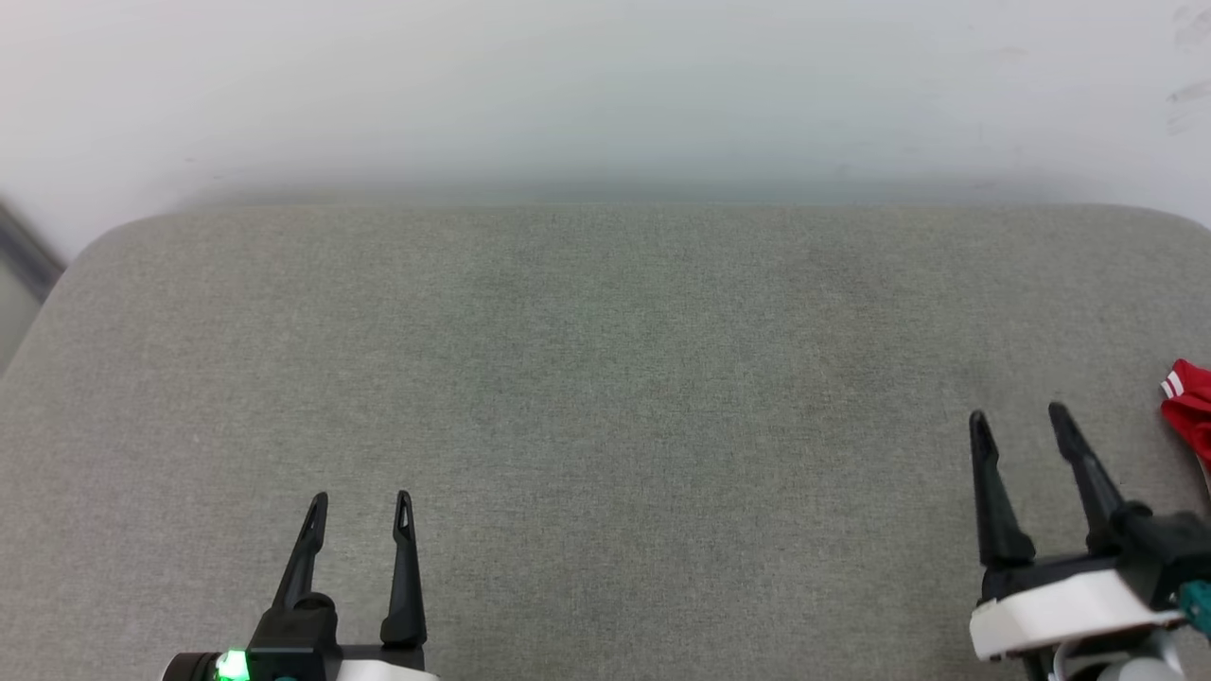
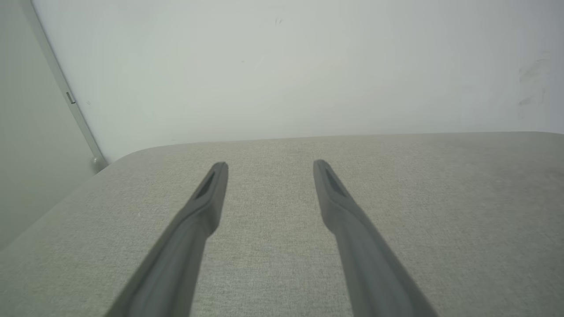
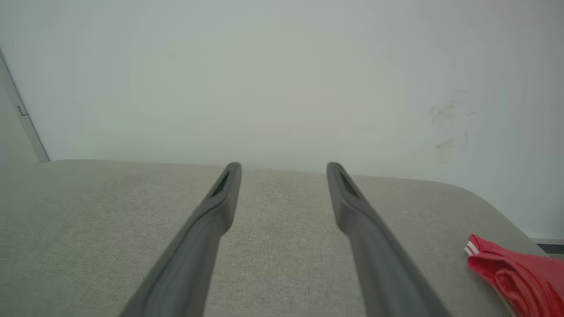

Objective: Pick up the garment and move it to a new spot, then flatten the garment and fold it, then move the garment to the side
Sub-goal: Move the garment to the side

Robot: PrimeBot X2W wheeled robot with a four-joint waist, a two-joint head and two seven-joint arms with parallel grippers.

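Observation:
A bunched red corner of the garment with a bit of red-white striped trim lies at the far right edge of the grey cushion; most of it is out of view. It also appears low on the right as the garment in the right wrist view. My right gripper is open, just left of the cloth and apart from it; nothing sits between its fingers. My left gripper stands open over bare fabric at the lower left, its fingers empty.
The grey fabric cushion spans the view, with rounded far corners. A pale wall rises right behind its far edge. A grey strip runs down the wall beyond the cushion's left corner.

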